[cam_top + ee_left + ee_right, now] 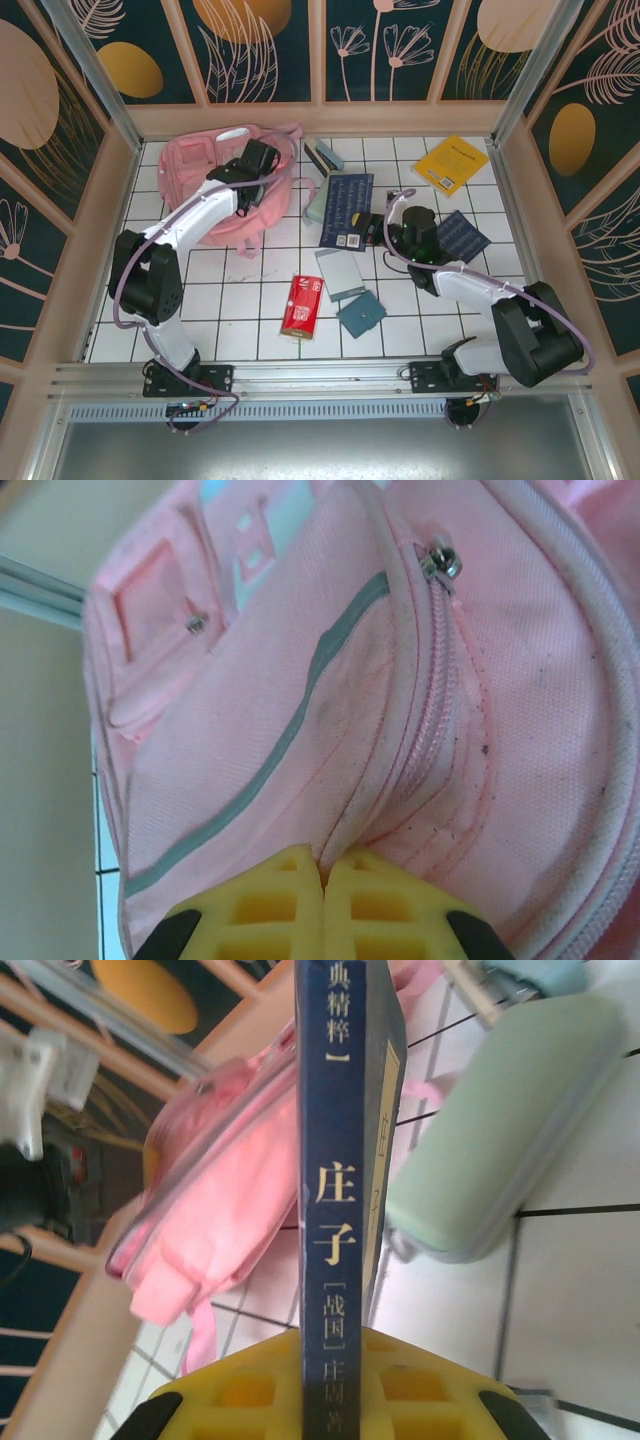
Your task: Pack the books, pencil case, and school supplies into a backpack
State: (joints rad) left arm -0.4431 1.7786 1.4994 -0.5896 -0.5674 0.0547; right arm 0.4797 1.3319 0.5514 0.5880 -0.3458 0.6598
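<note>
We find the backpack (215,190) lying in the upper left of the overhead view, pale pink on the white tiles. The left gripper (250,185) is on its right side. In the left wrist view the yellow fingers (270,905) are clenched on a fold of pink fabric just below the zipper (440,565).

At the centre of the overhead view, the right gripper (372,226) is grasping the navy book (346,208) at its right edge. The right wrist view shows the spine, with pale characters, pinched between the yellow fingers (420,1395). The mint pencil case (317,200) lies just beside that book, between it and the backpack.

Further out, we see the stapler (323,155) above the pencil case and the yellow book (452,163) at upper right. A second navy book (463,237) is at right. Lower centre, the silver pad (340,272) and the teal square (361,315) lie close together, with the red packet (301,305) just left of them.

The tabletop (240,320) is a grid of white tiles with dark joints. Around it stand dark teal walls (260,50) with pale leaf drawings and orange ovals, framed in light wood, with metal posts at the corners.
</note>
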